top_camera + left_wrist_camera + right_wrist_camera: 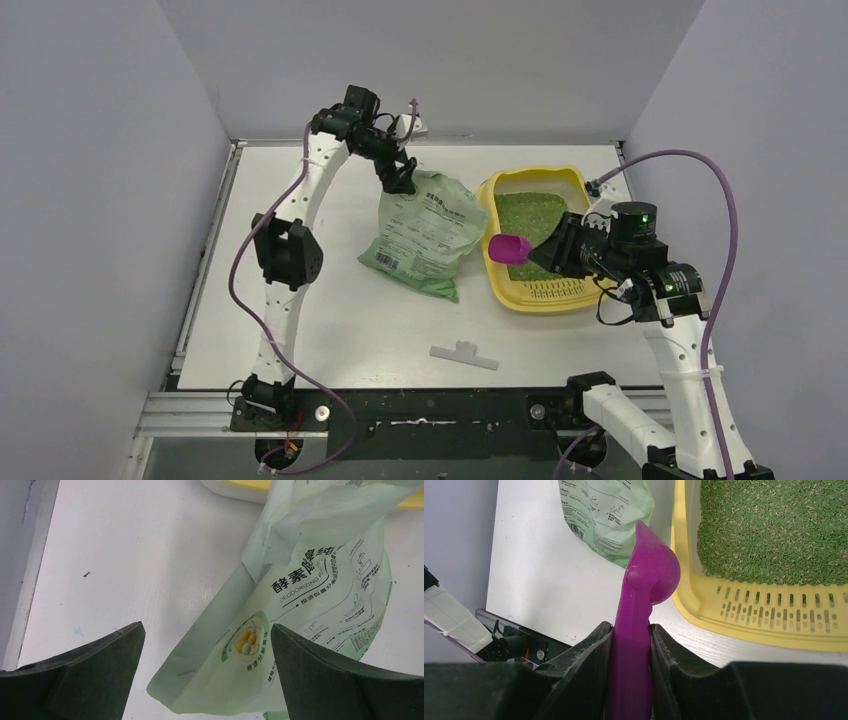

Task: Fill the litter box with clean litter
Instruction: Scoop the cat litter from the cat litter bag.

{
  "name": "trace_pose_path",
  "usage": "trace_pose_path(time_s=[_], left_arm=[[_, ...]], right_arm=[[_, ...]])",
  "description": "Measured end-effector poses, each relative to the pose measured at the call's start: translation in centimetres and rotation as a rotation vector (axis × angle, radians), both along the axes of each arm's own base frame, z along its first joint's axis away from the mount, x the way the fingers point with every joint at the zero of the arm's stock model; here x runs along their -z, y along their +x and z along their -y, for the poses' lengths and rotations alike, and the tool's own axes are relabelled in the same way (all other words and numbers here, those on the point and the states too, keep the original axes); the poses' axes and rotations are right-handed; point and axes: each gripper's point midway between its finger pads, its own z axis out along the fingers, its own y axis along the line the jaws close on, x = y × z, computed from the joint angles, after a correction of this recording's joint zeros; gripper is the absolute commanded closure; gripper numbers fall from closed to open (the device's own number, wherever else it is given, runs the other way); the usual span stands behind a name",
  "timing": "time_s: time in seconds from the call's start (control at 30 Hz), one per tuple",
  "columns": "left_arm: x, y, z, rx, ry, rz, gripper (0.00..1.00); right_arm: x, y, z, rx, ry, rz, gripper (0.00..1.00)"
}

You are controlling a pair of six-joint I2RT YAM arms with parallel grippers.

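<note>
One yellow litter box [540, 304] was seen on the right half of the white counter [330, 320], just to the right of a light-green printed litter bag [425, 235] and apart from it. In the top view its long axis was laid roughly from the far wall toward the arms. Its slotted grille strip [560, 289] was pointed at the near edge and its plain rounded end at the back. The clean litter [530, 212] was spread as green granules over the floor of the box, up to the grille strip.

The right end effector [545, 250] was closed on the handle of a magenta scoop [510, 247]. The scoop was held at the left side of the box, near the grille end, with its bowl pointed left toward the bag. In the right wrist view the handle [631, 670] was clamped between both fingers, and the bowl was seen above the counter beside the yellow rim [774, 635]. Whether anything lay in the bowl could not be told.

The left end effector [400, 180] was held over the far, torn-open end of the bag. In the left wrist view its jaws [206, 630] were spread wide with nothing gripped, and the bag [300, 605] was seen lying below them. Whether the bag was touched could not be told. A small white plastic piece [464, 354] was lying on the counter near the front edge.
</note>
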Motion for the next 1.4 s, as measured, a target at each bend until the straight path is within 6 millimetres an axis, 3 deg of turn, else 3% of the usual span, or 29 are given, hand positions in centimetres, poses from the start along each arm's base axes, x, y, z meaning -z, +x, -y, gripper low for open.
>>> trace_pose_path(time_s=[0.27,0.5,0.9,1.03,1.2,1.3,1.4], left_arm=[[-1.5,0.7,-0.7,-0.012,-0.053,0.009,0.03],[-2.5,1.3,-0.9,0.0,-0.12,0.021,0.03],[-4.0,1.6,0.0,0.044,-0.18,0.069,0.05],[-2.9,0.7,0.4,0.072,-0.162,0.041,0.07],[0.3,-0.8,1.5,0.107,-0.102,-0.033,0.1],[2.1,-1.5,1.9,0.12,-0.061,-0.071,0.21],[2.6,-1.7,1.8,0.12,-0.04,-0.075,0.44]], right_arm=[[-0.2,0.9,0.1,0.003,-0.02,-0.008,1.0],[-1.5,1.0,0.5,0.02,-0.029,0.022,1.0],[-2.4,1.2,0.8,0.045,-0.033,0.027,1.0],[-2.8,1.3,0.9,0.049,-0.037,0.031,1.0],[-3.8,1.7,1.1,0.052,-0.06,0.043,1.0],[-4.4,2.0,1.3,0.052,-0.071,0.057,1.0],[-4.7,2.0,1.3,0.049,-0.075,0.065,1.0]])
